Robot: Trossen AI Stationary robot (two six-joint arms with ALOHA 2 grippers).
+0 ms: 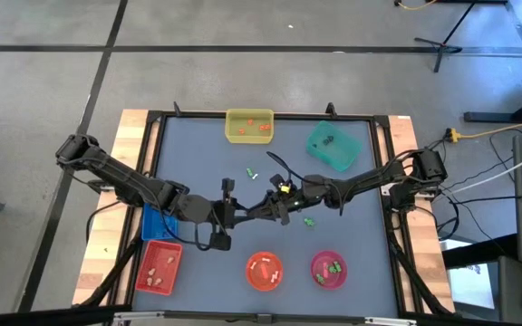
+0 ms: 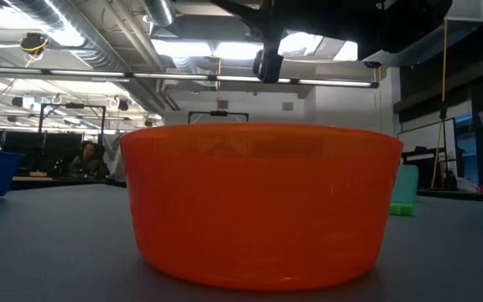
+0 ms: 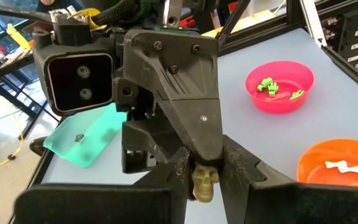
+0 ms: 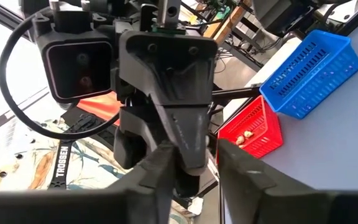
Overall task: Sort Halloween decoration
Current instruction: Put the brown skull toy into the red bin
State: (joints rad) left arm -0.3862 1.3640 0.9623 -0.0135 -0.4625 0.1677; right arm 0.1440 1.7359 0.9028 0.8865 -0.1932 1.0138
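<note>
Meeting mid-worktop, the left tool (image 3: 204, 180) pinches a beige skull trinket (image 3: 204, 182) nose-to-nose with the right tool (image 4: 188, 163), whose fingers stand parted, empty.

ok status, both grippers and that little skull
Left gripper shut on beige skull, mid-table. Right gripper nose to nose with it, fingers parted, letting go. Handover under way. Nothing in the way.
</note>
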